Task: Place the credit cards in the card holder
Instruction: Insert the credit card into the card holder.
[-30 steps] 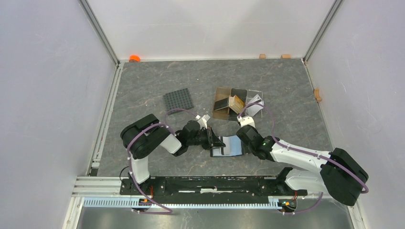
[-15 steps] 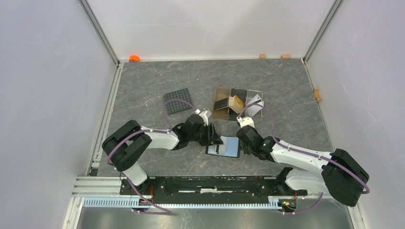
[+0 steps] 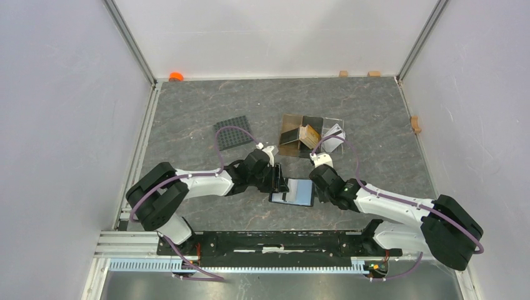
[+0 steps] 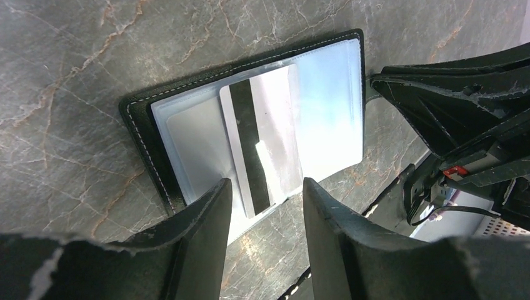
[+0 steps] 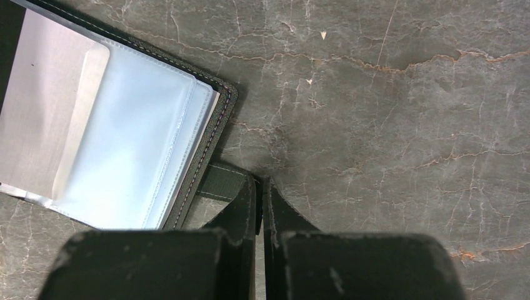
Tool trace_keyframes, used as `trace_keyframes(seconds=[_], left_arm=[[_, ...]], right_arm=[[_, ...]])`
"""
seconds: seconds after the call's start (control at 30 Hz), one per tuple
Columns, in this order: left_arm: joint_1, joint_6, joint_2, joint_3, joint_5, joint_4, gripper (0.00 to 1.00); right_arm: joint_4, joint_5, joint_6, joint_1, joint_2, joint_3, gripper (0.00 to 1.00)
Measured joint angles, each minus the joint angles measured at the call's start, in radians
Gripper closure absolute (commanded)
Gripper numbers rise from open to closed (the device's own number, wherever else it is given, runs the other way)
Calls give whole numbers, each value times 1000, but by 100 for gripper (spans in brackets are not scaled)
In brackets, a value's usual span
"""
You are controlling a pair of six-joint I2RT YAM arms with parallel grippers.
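The left gripper (image 4: 267, 194) stands open at nine o'clock of the black folding card holder with a pale blue-grey inside (image 4: 334, 106). It straddles a whitish, dark-striped plastic credit card (image 4: 262, 125) lying on the open holder. The card is probably light, stiff and slick, so it is best pushed by its end edge. At three o'clock the right gripper (image 5: 259, 187) pinches the holder's strap tab (image 5: 222, 181).
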Motion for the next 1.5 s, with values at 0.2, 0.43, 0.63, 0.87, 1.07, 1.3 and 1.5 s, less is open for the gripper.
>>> trace_keyframes(seconds=[0.2,0.43,0.63,0.87,1.07,1.3,1.5], left_arm=[[-15,2,23,24,-1,-15,49],[-40,2,56,34,3,31,51],[-52,1,86,38,8,78,53],[-56,4,88,39,-22,87,53],[-56,13,115,69,-38,85,53],[-56,13,152,71,-16,150,54],[-56,9,177,49,17,250,54]], right_arm=[[0,0,0,0,0,0,100],[0,0,0,1,0,0,100],[0,0,3,2,0,0,100],[2,5,3,6,0,-2,100],[2,8,4,7,0,-2,100],[2,10,10,8,0,-3,100],[7,14,18,10,-5,-8,100]])
